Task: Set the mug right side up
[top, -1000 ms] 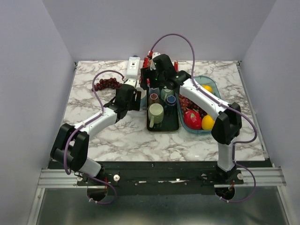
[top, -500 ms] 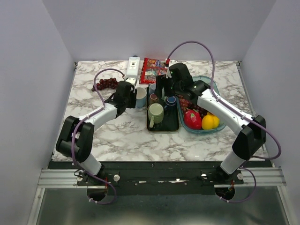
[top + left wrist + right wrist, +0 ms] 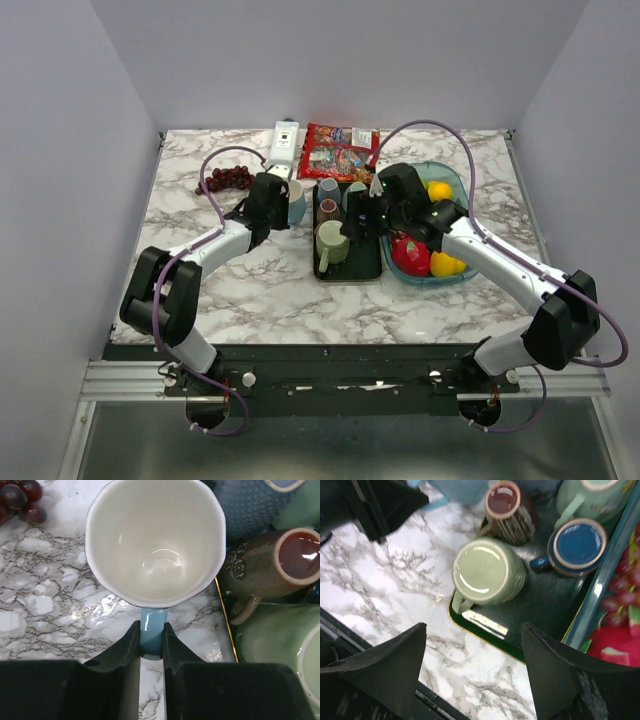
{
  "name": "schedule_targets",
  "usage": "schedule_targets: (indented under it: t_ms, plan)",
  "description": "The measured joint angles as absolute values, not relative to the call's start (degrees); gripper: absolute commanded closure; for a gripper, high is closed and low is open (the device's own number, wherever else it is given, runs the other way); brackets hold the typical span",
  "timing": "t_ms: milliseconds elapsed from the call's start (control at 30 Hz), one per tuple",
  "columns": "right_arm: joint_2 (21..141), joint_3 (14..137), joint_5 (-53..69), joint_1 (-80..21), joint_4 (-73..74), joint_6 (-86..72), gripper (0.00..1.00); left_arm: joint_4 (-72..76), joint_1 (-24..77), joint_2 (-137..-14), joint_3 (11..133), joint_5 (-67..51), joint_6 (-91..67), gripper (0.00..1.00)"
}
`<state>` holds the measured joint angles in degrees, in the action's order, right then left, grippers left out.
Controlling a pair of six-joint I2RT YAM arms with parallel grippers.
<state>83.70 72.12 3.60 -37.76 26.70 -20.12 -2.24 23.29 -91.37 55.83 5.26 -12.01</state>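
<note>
The mug [image 3: 155,540] is light blue outside and white inside, and its open mouth faces the left wrist camera. It stands on the marble just left of the dark tray [image 3: 345,268], where the top view shows the mug [image 3: 297,203]. My left gripper [image 3: 151,630] is shut on the mug's blue handle, one finger pressed on each side. From above, the left gripper [image 3: 272,200] is at the mug's left. My right gripper [image 3: 473,625] is open with nothing in it, hovering over the tray's middle-right part by a pale green mug [image 3: 487,570]. The top view has the right gripper [image 3: 352,228] there too.
The tray [image 3: 545,605] also holds a brown mug [image 3: 507,510], a dark blue mug [image 3: 577,545] and a mint mug [image 3: 592,497]. A teal fruit bin [image 3: 420,281] lies to its right. Grapes [image 3: 230,178], a snack packet [image 3: 338,160] and a white device [image 3: 285,142] sit behind.
My left gripper moved up to the blue mug and shut on its handle. The right arm pulled back from the tray's far end to above its middle, uncovering the snack packet.
</note>
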Motion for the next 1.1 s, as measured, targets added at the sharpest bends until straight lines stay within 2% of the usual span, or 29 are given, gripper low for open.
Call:
schedule_targets:
  t_ms: [300,433,467,500,533,567,733,867,967,1100]
  plan:
    - [81.3,62.3,6.3,-39.9,24.9,-26.2,0.16,-3.1,23.9,-91.4,55.5,18.2,-14.5,1.0]
    - [81.3,61.0,4.3,-42.5,24.0,-29.6,0.11,-3.8,24.4,-91.4,55.5,22.1,-14.4,0.84]
    - [81.4,60.8,3.4,-43.2,23.6,-30.5,0.05,-3.9,24.4,-91.4,55.5,22.4,-14.4,0.75]
    - [81.5,60.6,2.0,-43.9,23.4,-31.4,0.01,-4.0,24.4,-91.4,55.5,22.8,-14.6,0.73]
    - [81.7,60.4,0.6,-44.1,23.1,-32.2,0.0,-4.0,24.5,-91.4,55.5,23.1,-14.7,0.68]
    - [82.1,60.4,-0.7,-45.2,23.0,-33.0,0.0,-4.0,24.5,-91.4,55.4,23.4,-14.8,0.51]
    - [85.9,60.6,-8.3,-48.0,22.4,-37.4,0.0,-3.0,24.6,-91.1,54.2,24.9,-15.8,0.36]
    - [90.0,61.8,-11.0,-49.1,22.6,-40.0,0.02,-2.7,24.5,-89.3,53.0,25.1,-16.4,0.16]
    - [92.1,63.7,-12.9,-49.8,22.9,-41.5,0.05,-2.7,24.5,-87.1,52.6,25.0,-17.0,0.09]
    - [94.4,67.3,-14.6,-51.2,22.8,-43.6,0.12,-2.6,24.6,-82.3,51.3,24.8,-18.8,0.07]
